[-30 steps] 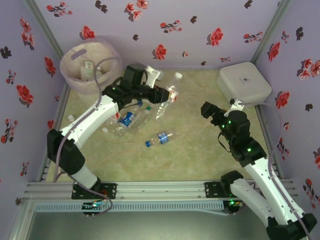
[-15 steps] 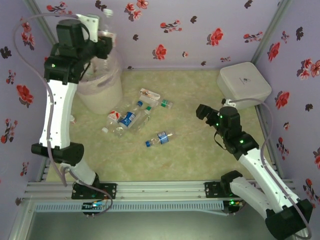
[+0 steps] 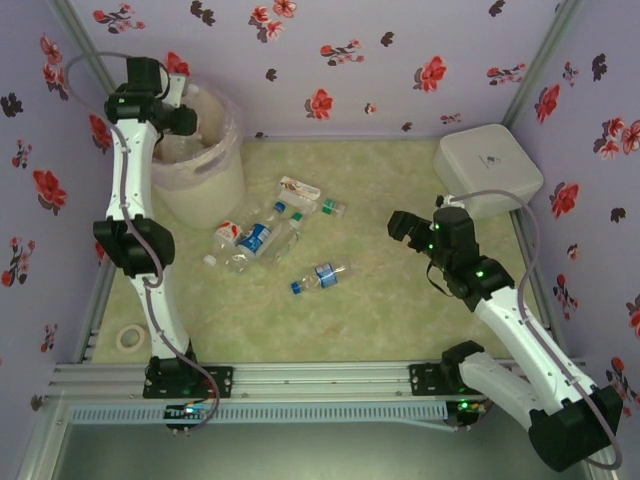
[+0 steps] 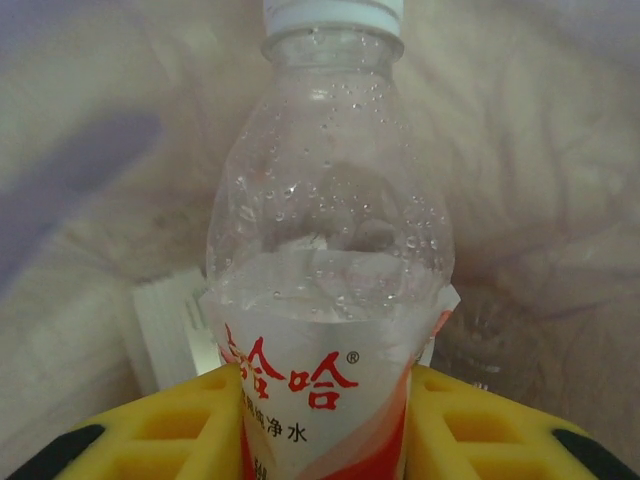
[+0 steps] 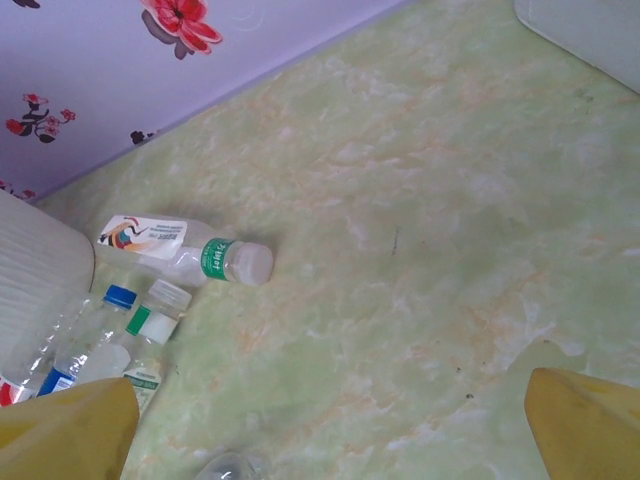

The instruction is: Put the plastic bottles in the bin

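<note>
The left end effector [image 4: 325, 380] is clamping a red-labelled bottle [image 4: 325, 250] over the bin [image 3: 215, 178] at the upper left of the overhead frame, cap [image 4: 332, 14] pointing away into the liner [image 4: 540, 150], while the right end effector [image 5: 330, 390], gaping empty, is sitting nearer the loose bottles [image 3: 265, 236] on the bench [image 3: 380, 300].

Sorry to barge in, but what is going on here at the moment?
The left gripper is shut on a clear red-labelled bottle, holding it over the bag-lined bin. The right gripper hangs open above the table, holding nothing. Several more bottles lie on the table between the arms, not yet binned.
</note>
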### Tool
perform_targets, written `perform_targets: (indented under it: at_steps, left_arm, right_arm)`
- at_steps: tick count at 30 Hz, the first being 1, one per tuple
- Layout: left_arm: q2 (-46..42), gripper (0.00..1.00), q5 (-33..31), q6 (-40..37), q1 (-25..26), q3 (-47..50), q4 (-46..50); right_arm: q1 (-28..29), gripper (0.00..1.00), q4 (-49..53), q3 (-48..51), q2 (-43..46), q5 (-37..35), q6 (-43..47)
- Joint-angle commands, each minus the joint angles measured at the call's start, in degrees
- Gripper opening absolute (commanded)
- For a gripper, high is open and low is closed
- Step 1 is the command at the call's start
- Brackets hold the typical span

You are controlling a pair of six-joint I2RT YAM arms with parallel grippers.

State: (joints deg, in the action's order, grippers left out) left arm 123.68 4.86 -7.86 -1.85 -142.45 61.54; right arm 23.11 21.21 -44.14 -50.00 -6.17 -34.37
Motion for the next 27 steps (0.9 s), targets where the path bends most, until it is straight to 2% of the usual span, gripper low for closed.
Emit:
perform_targets:
  at_steps: [1,4,6,8,14,17,20,23,25,27]
  left_arm:
    - [-0.63,0.36,6.62,-0.68,-1.98,3.25,0.97]
    - [-0.30,0.43,8.21,-1.06,-2.05,8.49,-0.96]
    - [-0.02,0.61,8.70,-1.04,-2.02,11.66,-2.52]
    - [-0.23,0.75,9.25,-0.95,-2.02,14.95,-4.63]
    - [-2.67,0.90,10.27,0.52,-2.02,20.55,-10.41]
    - [-4.31,1.00,10.11,0.65,-2.02,20.25,-10.22]
    - [-6.50,1.00,8.56,0.65,-2.02,19.29,-9.50]
    - [-8.81,1.00,5.76,0.27,-2.02,18.03,-9.33]
    - [-10.40,1.00,3.12,-0.01,-2.11,17.11,-7.33]
    - [-11.51,1.00,0.68,0.68,-2.52,15.20,-5.53]
  right_arm:
    - [-0.46,0.99,0.44,0.16,0.31,-0.24,0.89]
    - [-0.48,0.99,-0.20,1.18,-0.24,-0.11,0.41]
    - [-0.50,0.99,-0.11,1.46,-1.04,0.09,-0.54]
    - [-0.44,0.99,-0.65,1.82,-1.85,0.96,-1.43]
    - [-0.44,0.99,-2.46,2.88,-3.42,3.91,-3.99]
    - [-0.35,1.00,1.25,1.87,-5.09,4.16,-6.63]
    - [1.15,1.00,8.70,-0.53,-6.99,2.14,-10.71]
    - [4.37,0.98,15.57,-1.97,-9.16,-2.76,-21.85]
    - [5.89,0.91,16.43,-2.96,-11.81,-1.00,-25.61]
    - [8.25,0.92,15.69,-4.47,-14.55,0.31,-28.20]
